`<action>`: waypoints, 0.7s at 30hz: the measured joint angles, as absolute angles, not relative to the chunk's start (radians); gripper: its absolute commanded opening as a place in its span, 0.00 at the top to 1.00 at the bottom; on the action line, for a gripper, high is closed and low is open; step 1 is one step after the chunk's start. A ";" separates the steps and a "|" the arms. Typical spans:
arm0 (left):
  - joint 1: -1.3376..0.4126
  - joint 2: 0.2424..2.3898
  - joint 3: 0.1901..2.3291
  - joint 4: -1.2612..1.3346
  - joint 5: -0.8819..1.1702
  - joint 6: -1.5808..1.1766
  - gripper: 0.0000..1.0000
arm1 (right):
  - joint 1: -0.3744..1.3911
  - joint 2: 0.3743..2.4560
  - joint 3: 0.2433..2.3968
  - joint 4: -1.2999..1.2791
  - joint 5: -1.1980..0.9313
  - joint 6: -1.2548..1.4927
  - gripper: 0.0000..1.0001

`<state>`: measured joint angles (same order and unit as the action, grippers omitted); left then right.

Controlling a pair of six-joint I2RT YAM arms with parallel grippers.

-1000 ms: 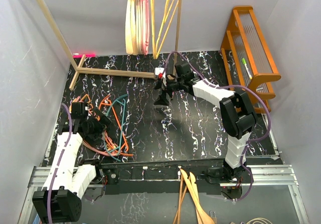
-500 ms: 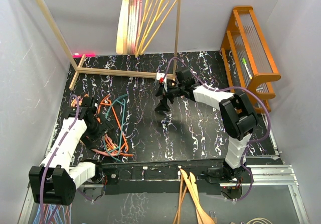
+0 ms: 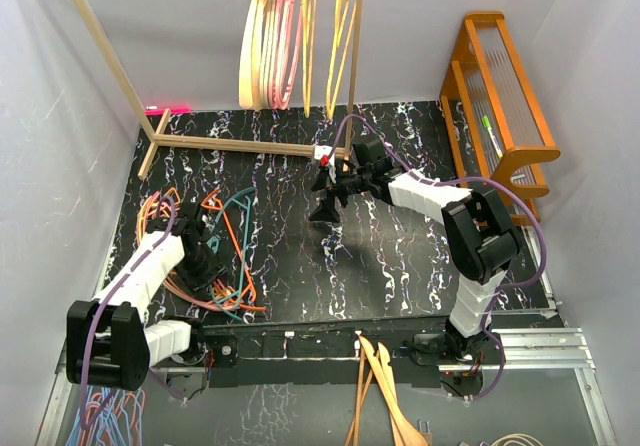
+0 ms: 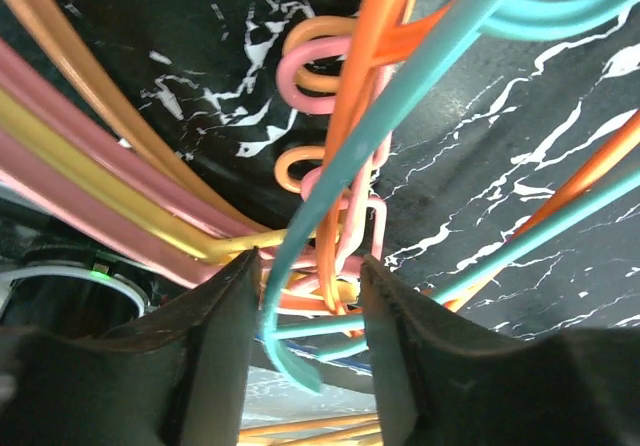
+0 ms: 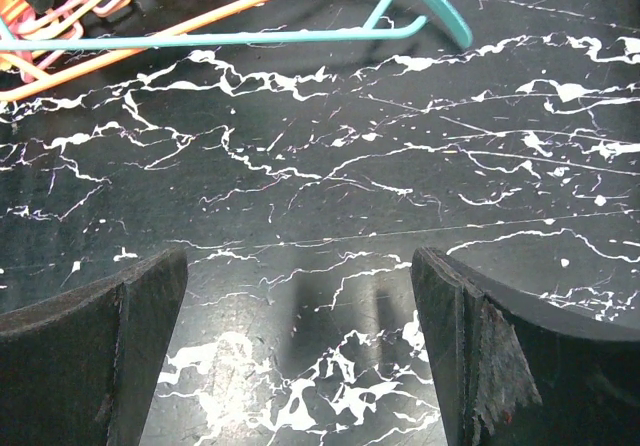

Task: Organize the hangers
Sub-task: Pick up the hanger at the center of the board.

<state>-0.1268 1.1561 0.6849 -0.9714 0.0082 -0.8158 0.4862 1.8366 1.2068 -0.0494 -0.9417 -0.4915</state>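
Left gripper (image 4: 307, 266) is down in the tangled hangers (image 3: 232, 241) on the left of the table (image 3: 390, 256), jaws straddling a teal hanger (image 4: 345, 171) plus pink and orange strands (actually pinched? can't tell). Right gripper (image 5: 300, 261) hangs wide open and empty, probably ready for a handoff toward the rack (image 3: 356, 26).

the middle and right of the tabletop (image 3: 400, 256) lie bare, and the wide gap of the right tool (image 5: 300, 306) has only bare marble under it. the left side is blocked by a tangle of hangers (image 3: 225, 251); their strands crowd the gap of the left tool (image 4: 308, 306). at the back the wooden rack (image 3: 240, 146) bars the way, and the orange stand (image 3: 500, 96) walls the right edge.
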 measured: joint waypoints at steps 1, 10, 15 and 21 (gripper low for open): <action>-0.129 1.156 0.680 -0.959 0.014 -0.820 0.74 | 0.486 1.835 1.201 -0.049 -0.940 -0.492 0.02; -0.156 1.123 0.653 -0.922 0.041 -0.846 1.00 | 0.486 1.831 1.182 -0.049 -0.932 -0.493 0.02; -0.168 1.111 0.703 -0.957 0.038 -0.845 1.00 | 0.486 1.831 1.182 -0.048 -0.921 -0.495 0.02; -0.256 1.217 1.005 -1.043 -0.004 -0.733 1.00 | 0.483 1.831 1.182 -0.050 -0.944 -0.495 0.02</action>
